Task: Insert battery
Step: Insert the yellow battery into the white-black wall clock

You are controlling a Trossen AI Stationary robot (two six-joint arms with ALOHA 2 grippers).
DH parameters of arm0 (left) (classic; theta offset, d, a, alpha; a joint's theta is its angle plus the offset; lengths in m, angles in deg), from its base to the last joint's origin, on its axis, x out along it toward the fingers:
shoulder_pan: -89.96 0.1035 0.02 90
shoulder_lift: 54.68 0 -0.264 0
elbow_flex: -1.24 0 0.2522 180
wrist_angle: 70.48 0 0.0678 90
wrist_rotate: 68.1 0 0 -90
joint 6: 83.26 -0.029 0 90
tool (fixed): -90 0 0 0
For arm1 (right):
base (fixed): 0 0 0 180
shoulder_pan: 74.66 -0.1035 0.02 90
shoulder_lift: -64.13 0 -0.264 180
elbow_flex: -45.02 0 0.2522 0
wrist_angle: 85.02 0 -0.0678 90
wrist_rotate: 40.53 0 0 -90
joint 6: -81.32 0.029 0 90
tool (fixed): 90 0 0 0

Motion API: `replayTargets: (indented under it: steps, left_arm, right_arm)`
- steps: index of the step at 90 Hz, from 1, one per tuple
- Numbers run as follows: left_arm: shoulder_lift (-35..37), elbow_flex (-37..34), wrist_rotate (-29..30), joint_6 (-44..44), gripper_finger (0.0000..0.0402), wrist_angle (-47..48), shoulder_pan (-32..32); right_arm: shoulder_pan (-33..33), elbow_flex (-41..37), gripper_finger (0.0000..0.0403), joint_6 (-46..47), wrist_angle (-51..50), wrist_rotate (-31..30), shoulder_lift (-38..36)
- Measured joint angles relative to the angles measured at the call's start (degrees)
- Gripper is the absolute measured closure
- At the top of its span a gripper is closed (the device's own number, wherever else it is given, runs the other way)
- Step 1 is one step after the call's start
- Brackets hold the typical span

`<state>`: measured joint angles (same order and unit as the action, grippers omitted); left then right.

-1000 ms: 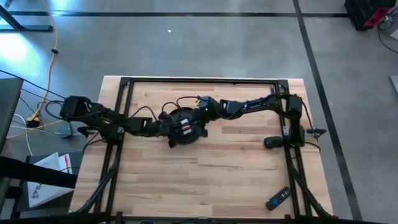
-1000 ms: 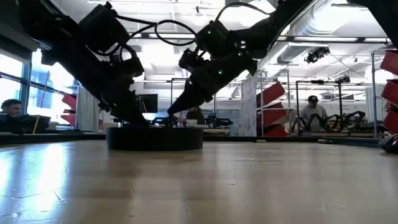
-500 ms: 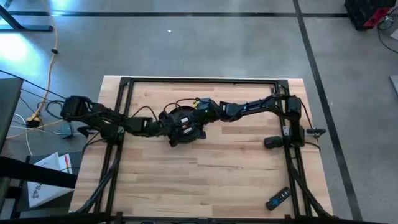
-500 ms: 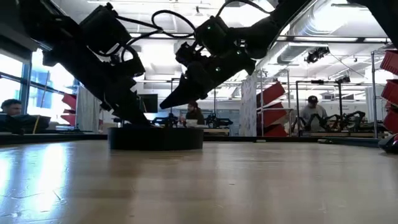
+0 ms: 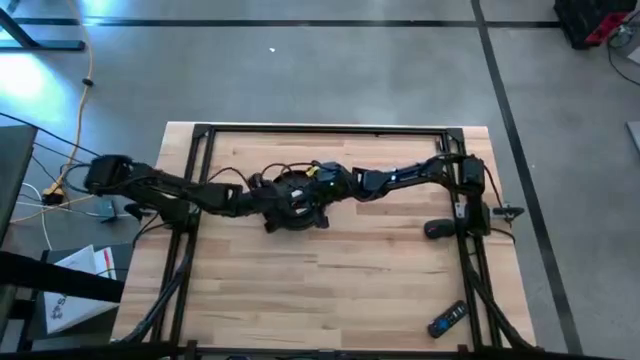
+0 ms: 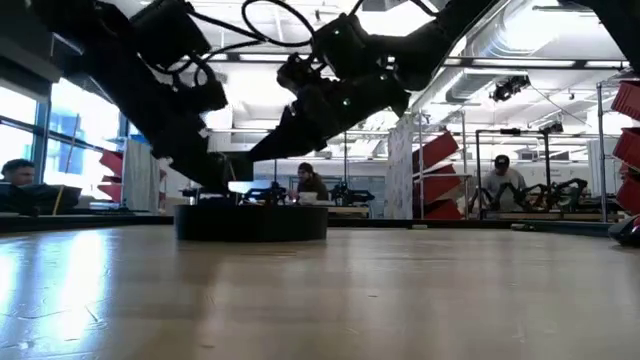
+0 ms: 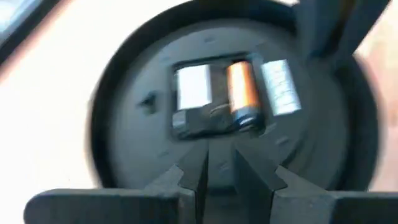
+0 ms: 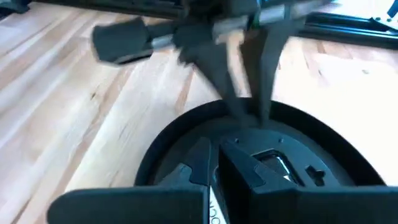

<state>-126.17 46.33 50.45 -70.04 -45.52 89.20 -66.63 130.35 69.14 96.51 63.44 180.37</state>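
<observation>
Both arms are meeting over a round black device (image 5: 293, 203) sitting slightly left of centre in the high view, on the wooden table (image 5: 330, 290). In the low view the device (image 6: 250, 221) is showing as a low, flat puck in the left half of the frame, with both arms slanting down over it from above.

The left gripper (image 7: 220, 167) is hovering just above the device's open bay, its 2 fingers drawn close together with only a thin slit between them and nothing held. Through that view, 1 orange battery (image 7: 241, 94) is lying in the recessed compartment, near the frame's centre top, with a white rectangle to its left and a white printed label to its right, outside the compartment.

The right gripper (image 8: 214, 163) is also over the device (image 8: 292, 134), fingers nearly together and apparently empty; beyond it the left arm's fingers are reaching down to the same rim.

The battery looks like a small, rigid, smooth cylinder: light, slippery on its rounded wall, and likely to roll or pop up against a sprung contact. It is probably best pinched across its middle, or pressed down flat on its exposed side, with the other gripper steadying the light puck so it is not sliding on the wood. Whether the battery is fully seated I cannot tell.
</observation>
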Motion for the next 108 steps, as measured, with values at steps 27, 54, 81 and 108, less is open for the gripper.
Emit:
replayTargets:
  steps: [27, 54, 81, 108]
  left_arm:
    - [6.00, -0.50, 1.74, 0.75, 0.0349, 2.88, 0.00]
    - [0.95, -0.53, 1.02, 2.76, 0.0349, 2.74, -0.02]
    - [-1.04, -0.57, 0.47, 2.74, 0.0349, 1.64, -0.36]
    - [-0.85, -0.57, 0.70, 3.03, 0.0349, 1.06, -1.36]
  right_arm:
    - [0.33, 5.91, 0.0403, 0.14, -1.86, 1.03, 5.62]
    - [2.56, 4.44, 0.0403, -0.60, 2.02, 3.77, 7.33]
    - [5.37, -1.45, 0.0403, 2.96, 14.57, 10.54, 7.28]
    - [5.52, -1.61, 0.0403, 1.58, 14.05, 11.32, 8.40]
